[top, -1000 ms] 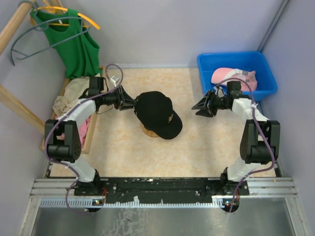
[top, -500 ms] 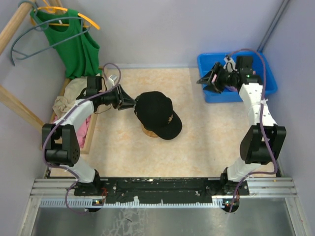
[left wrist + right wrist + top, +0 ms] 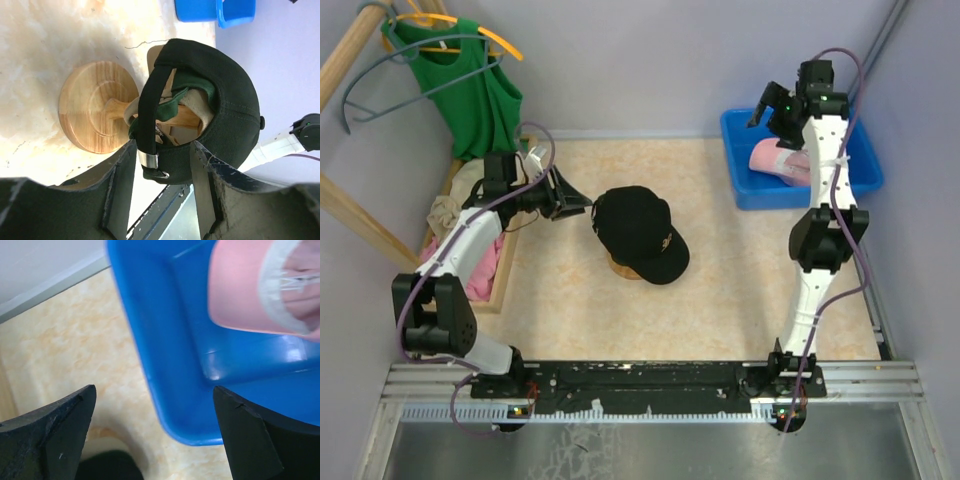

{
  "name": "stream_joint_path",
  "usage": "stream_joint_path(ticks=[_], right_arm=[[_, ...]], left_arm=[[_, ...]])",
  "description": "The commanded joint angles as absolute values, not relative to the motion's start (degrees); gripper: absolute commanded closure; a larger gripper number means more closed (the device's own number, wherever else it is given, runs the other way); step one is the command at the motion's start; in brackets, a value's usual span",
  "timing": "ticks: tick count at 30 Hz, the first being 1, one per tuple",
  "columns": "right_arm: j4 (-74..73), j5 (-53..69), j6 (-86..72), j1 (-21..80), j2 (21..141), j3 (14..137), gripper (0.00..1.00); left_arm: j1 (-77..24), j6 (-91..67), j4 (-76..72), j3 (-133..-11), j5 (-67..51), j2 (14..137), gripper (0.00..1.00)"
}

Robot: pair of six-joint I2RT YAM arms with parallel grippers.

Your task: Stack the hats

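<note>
A black hat with a gold emblem (image 3: pixel 640 232) tops the stack on a round wooden stand (image 3: pixel 95 112) at the table's middle. Under it, the left wrist view shows a dark green hat (image 3: pixel 197 85) and a tan hat (image 3: pixel 202 115). My left gripper (image 3: pixel 575 205) is at the black hat's back. It is open, and the rear strap (image 3: pixel 148 125) lies loose between the fingers of the left gripper (image 3: pixel 163 145). A pink hat (image 3: pixel 780 160) lies in the blue bin (image 3: pixel 850 140). My right gripper (image 3: pixel 770 108) hangs wide open and empty above the bin's near-left corner (image 3: pixel 165 340), beside the pink hat (image 3: pixel 245 295).
A green sleeveless top (image 3: pixel 470 90) hangs on a hanger at the back left, off a wooden rack. Below it a wooden box (image 3: pixel 505 270) holds pink and cream cloths (image 3: pixel 455 205). Walls close in the table on three sides.
My right arm has swung up from beside the stack to above the blue bin, and its jaws have spread wide. My left gripper has opened wider and eased back from the black hat.
</note>
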State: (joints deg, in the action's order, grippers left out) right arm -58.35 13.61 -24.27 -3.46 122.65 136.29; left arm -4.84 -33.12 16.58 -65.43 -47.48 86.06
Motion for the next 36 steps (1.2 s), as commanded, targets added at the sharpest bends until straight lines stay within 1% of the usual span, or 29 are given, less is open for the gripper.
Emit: stream_joint_path(ticks=[1, 6, 10, 13, 17, 20, 23, 26, 30, 36], right_arm=[[-64.96, 0.46, -23.07, -6.14, 126.09, 142.16, 0.01], [-60.36, -3.59, -24.25, -9.18, 126.61, 135.93, 0.01], [-56.73, -5.89, -24.79, -12.01, 127.31, 133.21, 0.01], [-56.85, -8.06, -23.76, -13.79, 129.88, 134.68, 0.01], [-59.35, -10.24, -21.82, -14.95, 135.45, 139.99, 0.01], [-58.92, -11.43, -21.44, -15.72, 137.78, 140.78, 0.01], [-57.07, -11.42, -21.48, -16.5, 139.42, 140.15, 0.01], [-56.49, -10.56, -21.38, -16.58, 142.54, 142.0, 0.01], [-55.92, -7.51, -21.85, -16.61, 146.68, 144.25, 0.01], [-51.51, -2.79, -23.01, -16.28, 149.16, 143.15, 0.01]], left_arm=[[-3.66, -32.08, 17.84, -64.69, -45.76, 84.65, 0.46], [-3.28, -31.99, 17.32, -64.62, -45.43, 85.52, 0.46], [-2.79, -31.64, 17.1, -65.09, -45.38, 86.73, 0.46], [-2.45, -31.55, 16.89, -65.93, -45.41, 88.02, 0.46], [-2.07, -31.68, 16.79, -68.05, -45.8, 90.06, 0.46], [-1.88, -31.73, 16.86, -69.24, -45.68, 91.05, 0.46], [-1.7, -31.43, 16.87, -70.04, -45.19, 91.4, 0.46], [-1.65, -30.9, 17.04, -70.5, -43.6, 91.41, 0.46], [-1.61, -31.31, 16.79, -71.19, -43.17, 92.11, 0.45], [-1.64, -32.11, 17.01, -73.15, -42.81, 93.75, 0.45]])
